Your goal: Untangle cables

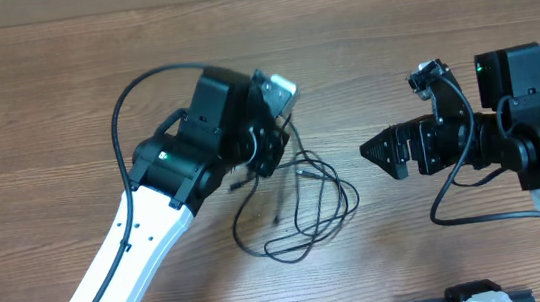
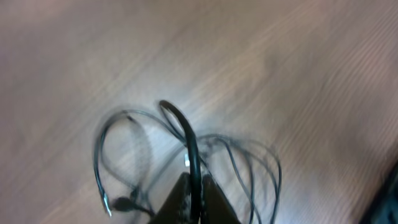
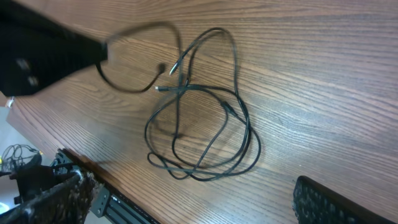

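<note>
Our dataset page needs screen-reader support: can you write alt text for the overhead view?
The left gripper is shut on a strand of the cables, thin black cords tangled in loose loops on a wooden table. The right gripper is open, beside the tangle and not touching it.

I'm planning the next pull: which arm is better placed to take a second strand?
Probably right. The right gripper is open and empty, facing the cables from beside them; the left gripper is shut on one strand, so it is occupied.
</note>
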Motion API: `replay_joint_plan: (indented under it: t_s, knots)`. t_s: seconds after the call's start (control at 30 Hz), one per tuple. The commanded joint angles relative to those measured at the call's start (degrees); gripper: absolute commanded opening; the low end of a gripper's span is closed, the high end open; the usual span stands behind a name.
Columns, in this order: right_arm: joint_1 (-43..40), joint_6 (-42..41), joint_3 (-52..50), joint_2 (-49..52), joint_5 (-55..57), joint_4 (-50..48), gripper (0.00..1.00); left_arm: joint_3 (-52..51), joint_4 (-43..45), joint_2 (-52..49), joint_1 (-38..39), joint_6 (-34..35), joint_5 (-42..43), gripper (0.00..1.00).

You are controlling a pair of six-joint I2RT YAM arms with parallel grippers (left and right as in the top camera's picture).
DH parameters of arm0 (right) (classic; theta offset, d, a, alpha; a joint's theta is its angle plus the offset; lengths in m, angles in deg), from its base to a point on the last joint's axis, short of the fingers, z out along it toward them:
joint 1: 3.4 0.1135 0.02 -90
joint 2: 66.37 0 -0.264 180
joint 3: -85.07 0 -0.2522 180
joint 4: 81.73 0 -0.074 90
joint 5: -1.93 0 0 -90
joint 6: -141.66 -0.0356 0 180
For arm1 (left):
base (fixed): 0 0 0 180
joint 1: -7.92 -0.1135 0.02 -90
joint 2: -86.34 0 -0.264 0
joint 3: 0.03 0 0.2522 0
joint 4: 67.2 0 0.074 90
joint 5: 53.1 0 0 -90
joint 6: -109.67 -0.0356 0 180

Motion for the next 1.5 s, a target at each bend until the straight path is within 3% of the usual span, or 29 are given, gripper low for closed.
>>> replay_joint_plan:
  t_s: [0.0,0.07,0.3,0.37,0.43,0.47,0.53,0.67,0.77,0.83,0.93,1.13,1.47]
  knots:
    - [0.0,-0.6,0.1,0.5,0.4,0.0,1.00,0.5,5.4,0.3,-0.3,4.6,0.8,0.21]
    - [0.0,-0.6,0.1,0.5,0.4,0.5,1.00,0.5,8.2,0.3,-0.3,5.7,0.8,0.29]
    - [0.0,-0.6,0.1,0.5,0.6,0.5,1.00,0.5,2.3,0.3,-0.3,5.9,-4.6,0.25]
    - [0.0,-0.6,0.1,0.6,0.6,0.3,1.00,0.5,-0.9,0.3,-0.3,7.8,-9.0,0.46]
    - [0.0,-0.6,0.1,0.8,0.6,0.1,1.00,0.5,-3.7,0.3,-0.4,10.1,-13.0,0.83]
    - [0.0,-0.6,0.1,0.9,0.6,0.0,1.00,0.5,-5.3,0.3,-0.4,11.3,-15.1,0.93]
    - [0.0,-0.6,0.1,1.4,0.6,-0.1,1.00,0.5,-7.1,0.3,-0.6,12.1,-16.3,1.00]
    - [0.0,-0.7,0.1,3.5,0.6,-0.2,1.00,0.5,-8.7,0.3,-2.3,12.2,-14.1,1.00]
    - [0.0,-2.1,0.1,5.8,0.5,-0.3,1.00,0.5,-9.1,0.3,-4.8,11.6,-7.8,1.00]
    - [0.0,-2.1,0.1,7.8,0.3,-0.2,1.00,0.5,-10.4,0.3,-7.0,8.0,-0.7,1.00]
    - [0.0,-2.1,0.1,9.9,-0.1,0.2,1.00,0.5,-13.9,0.3,-9.8,4.9,3.5,1.00]
    - [0.1,-2.1,0.1,13.9,-2.5,1.0,1.00,0.5,-19.7,0.3,-15.9,4.8,3.6,1.00]
    - [2.0,-2.1,-1.0,19.1,-8.1,1.0,1.00,0.5,-19.0,0.3,-18.6,5.0,3.3,1.00]
